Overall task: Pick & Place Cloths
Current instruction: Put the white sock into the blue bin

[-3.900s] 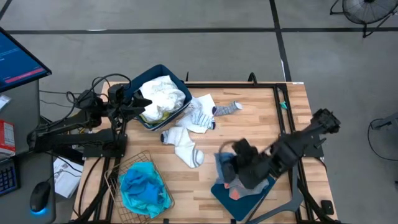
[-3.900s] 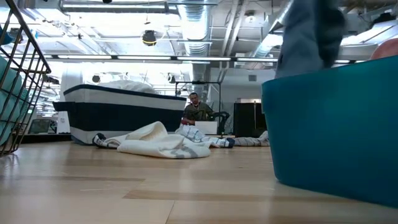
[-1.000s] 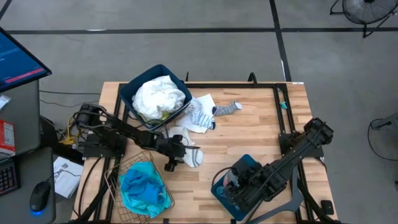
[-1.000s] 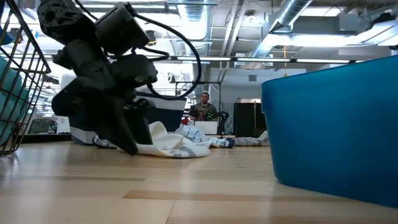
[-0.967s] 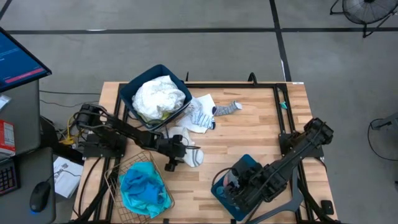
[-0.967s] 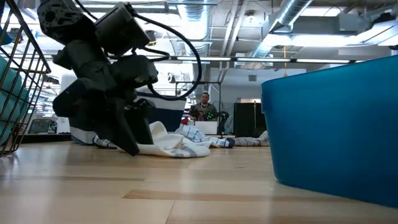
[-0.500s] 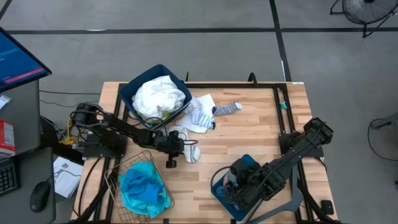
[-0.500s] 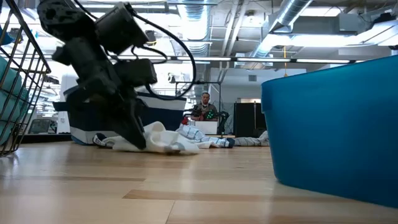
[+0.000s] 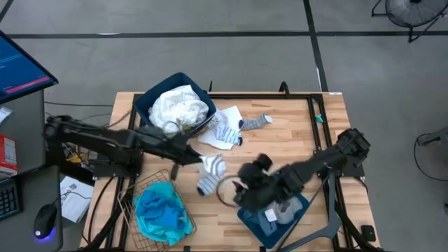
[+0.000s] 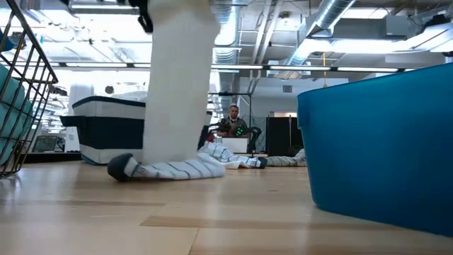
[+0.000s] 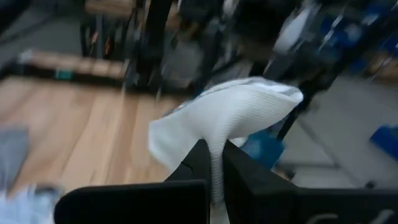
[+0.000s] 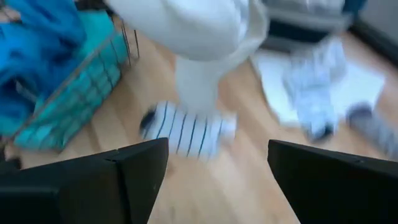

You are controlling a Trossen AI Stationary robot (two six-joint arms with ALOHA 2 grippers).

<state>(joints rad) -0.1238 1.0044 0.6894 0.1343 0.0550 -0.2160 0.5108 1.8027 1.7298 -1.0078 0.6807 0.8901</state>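
Over the bench (image 9: 280, 133) middle: the left hand (image 9: 194, 157) is clamped on a white striped sock (image 9: 210, 173), lifted so its striped toe drags on the wood.
Why held so: pinched at the cuff, the sock hangs long; I judge it is bound for a container.
Right hand (image 9: 225, 189): fingers apart, holding nothing, high beside the dangling sock and just off the near blue bin (image 9: 297, 208).
Bins: two dark blue ones; the far bin (image 9: 150, 103) is heaped with white cloths (image 9: 180, 109), the near one holds grey pieces.
Wire basket (image 9: 133, 192): one, holding the turquoise garment (image 9: 162, 211).
Left on the wood: a striped white heap (image 9: 225, 129) and one grey sock (image 9: 256, 122) beside it.
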